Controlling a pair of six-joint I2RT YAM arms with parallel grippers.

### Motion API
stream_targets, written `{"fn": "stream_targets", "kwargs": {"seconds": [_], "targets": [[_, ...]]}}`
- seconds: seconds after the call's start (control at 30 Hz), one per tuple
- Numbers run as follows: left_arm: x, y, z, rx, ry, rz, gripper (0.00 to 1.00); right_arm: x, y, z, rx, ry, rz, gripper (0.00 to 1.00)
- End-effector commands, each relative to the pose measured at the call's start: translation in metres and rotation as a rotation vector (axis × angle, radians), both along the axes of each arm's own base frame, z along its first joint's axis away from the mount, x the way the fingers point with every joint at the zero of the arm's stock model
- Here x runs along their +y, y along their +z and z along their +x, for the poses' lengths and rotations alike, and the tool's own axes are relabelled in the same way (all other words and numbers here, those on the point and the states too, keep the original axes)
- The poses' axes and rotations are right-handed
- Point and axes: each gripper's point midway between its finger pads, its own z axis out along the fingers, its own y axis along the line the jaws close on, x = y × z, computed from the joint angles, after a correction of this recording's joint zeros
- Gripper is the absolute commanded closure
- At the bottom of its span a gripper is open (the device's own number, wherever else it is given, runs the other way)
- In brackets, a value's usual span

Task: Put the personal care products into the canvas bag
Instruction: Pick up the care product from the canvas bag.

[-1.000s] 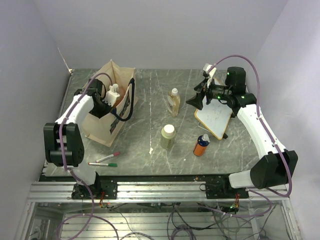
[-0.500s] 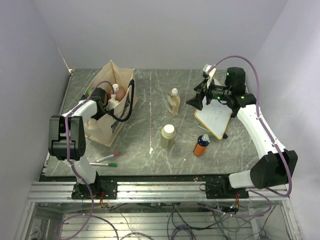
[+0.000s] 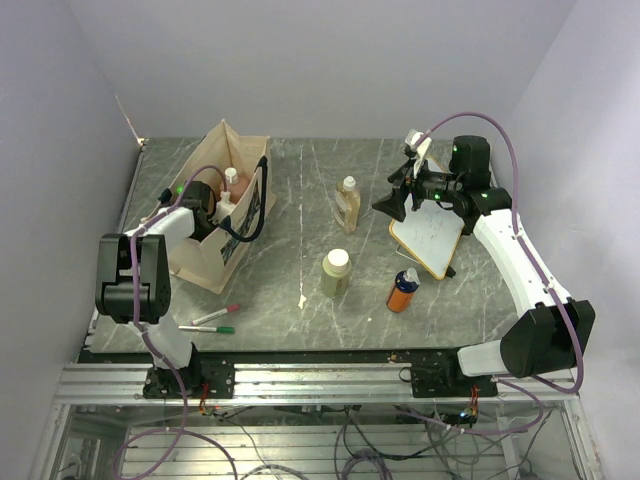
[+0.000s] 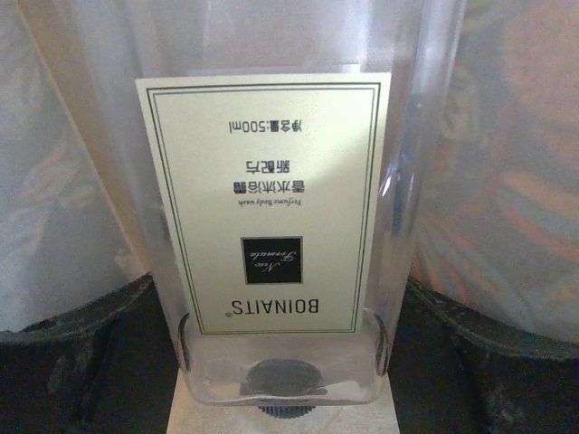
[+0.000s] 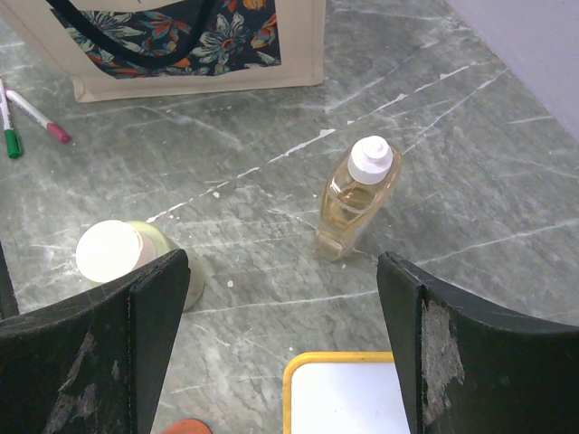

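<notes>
The canvas bag [image 3: 205, 250] stands at the left with a salmon-pink bottle [image 3: 231, 184] inside. My left gripper [image 3: 218, 207] is down in the bag's mouth. In the left wrist view it [image 4: 280, 362] is shut on the clear bottle [image 4: 271, 181], which is upside down with its black cap at the bottom. My right gripper [image 3: 395, 203] is open and empty above the table. Ahead of it [image 5: 282, 271] stand the amber bottle [image 5: 357, 194] and the pale green bottle [image 5: 118, 258]. They also show in the top view, amber [image 3: 348, 203] and green [image 3: 336, 274], with the orange bottle [image 3: 403, 291] near them.
The wood-framed whiteboard [image 3: 432, 235] lies under the right arm, its corner [image 5: 348, 398] below the right fingers. Red and green marker pens [image 3: 215, 320] lie in front of the bag. The bag's printed side [image 5: 181, 41] faces the right wrist camera.
My left arm has gone down further inside the bag with its gripper open, and has just closed on the clear bottle. The salmon-pink bottle now shows in the bag. The right arm has not moved.
</notes>
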Motion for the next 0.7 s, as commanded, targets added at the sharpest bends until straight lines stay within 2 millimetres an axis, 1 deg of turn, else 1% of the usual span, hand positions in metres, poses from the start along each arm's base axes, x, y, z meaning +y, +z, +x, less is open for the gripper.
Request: {"fn": "stream_targets", "kwargs": {"seconds": [0.0, 0.17, 0.2, 0.23, 0.33, 0.67], "targets": [[-0.005, 0.036, 0.023, -0.127, -0.005, -0.036, 0.56, 0.003, 0.002, 0.002, -0.014, 0.017, -0.002, 0.15], [-0.008, 0.071, 0.032, -0.175, -0.018, -0.046, 0.86, 0.004, 0.004, 0.001, -0.020, 0.017, -0.006, 0.15], [-0.008, 0.077, 0.033, -0.184, -0.020, -0.048, 0.91, 0.004, 0.004, 0.001, -0.022, 0.019, -0.006, 0.15], [-0.009, 0.084, 0.035, -0.194, -0.025, -0.053, 0.93, 0.004, 0.004, 0.001, -0.023, 0.018, -0.007, 0.15], [-0.011, 0.103, 0.038, -0.225, -0.037, -0.058, 0.93, 0.004, 0.005, 0.000, -0.024, 0.018, -0.007, 0.15], [-0.014, 0.171, 0.060, -0.398, -0.062, -0.068, 0.93, 0.005, 0.006, 0.000, -0.023, 0.015, -0.008, 0.15]]}}
